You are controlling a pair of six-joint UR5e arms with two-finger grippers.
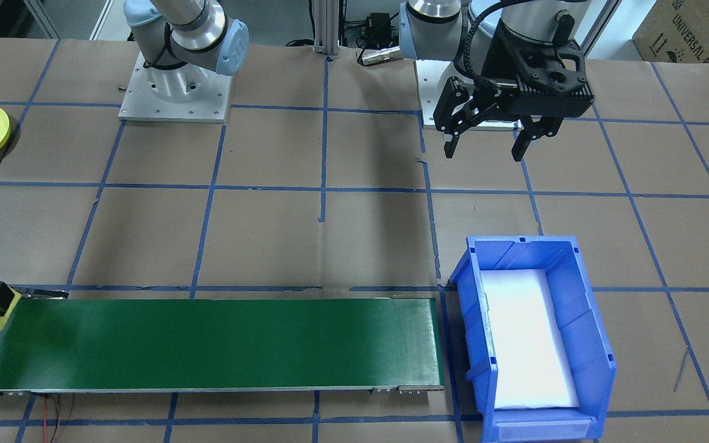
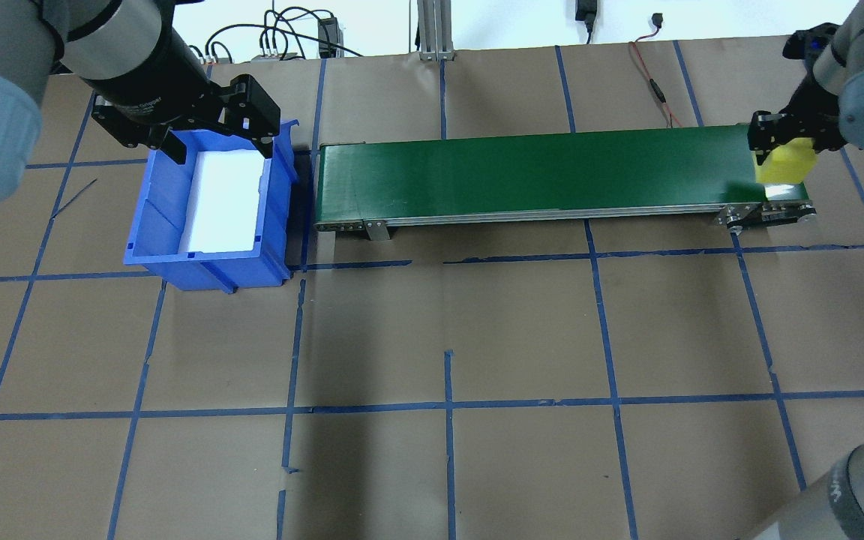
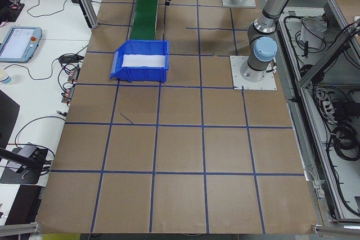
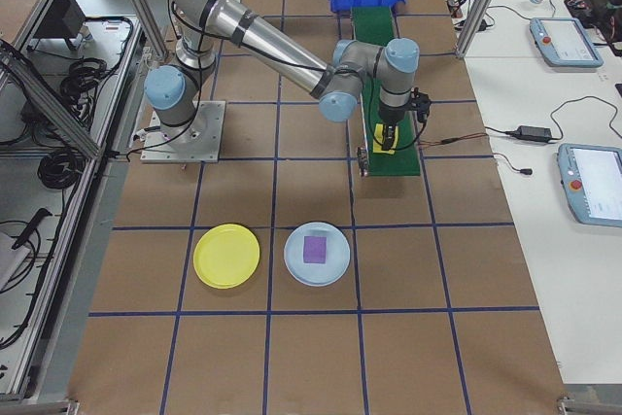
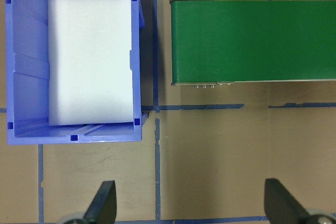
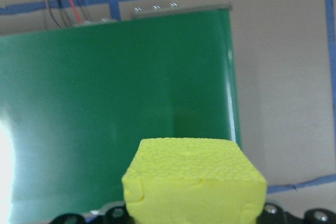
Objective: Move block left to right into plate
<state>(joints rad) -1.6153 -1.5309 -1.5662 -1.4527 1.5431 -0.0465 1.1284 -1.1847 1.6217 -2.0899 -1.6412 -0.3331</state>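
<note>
Holding the yellow block (image 2: pixel 783 163) pinched in my right claw (image 2: pixel 786 142) at the right end of the green conveyor belt (image 2: pixel 537 172), I judge the pickup done and the carry not yet made. My target, the yellow plate (image 4: pixel 226 256), sits on the worktop (image 4: pixel 311 357) well apart from the belt, beside a pale plate (image 4: pixel 317 254) with a purple block (image 4: pixel 314 248). My left claw (image 1: pixel 487 140) hangs spread and empty near the blue bin (image 1: pixel 536 332).

You've got bright, even overhead light; soft shadows on the worktop (image 2: pixel 477 315). Glare washes the belt (image 6: pixel 105 103) at left; block (image 6: pixel 194 182) close-up slightly soft.
</note>
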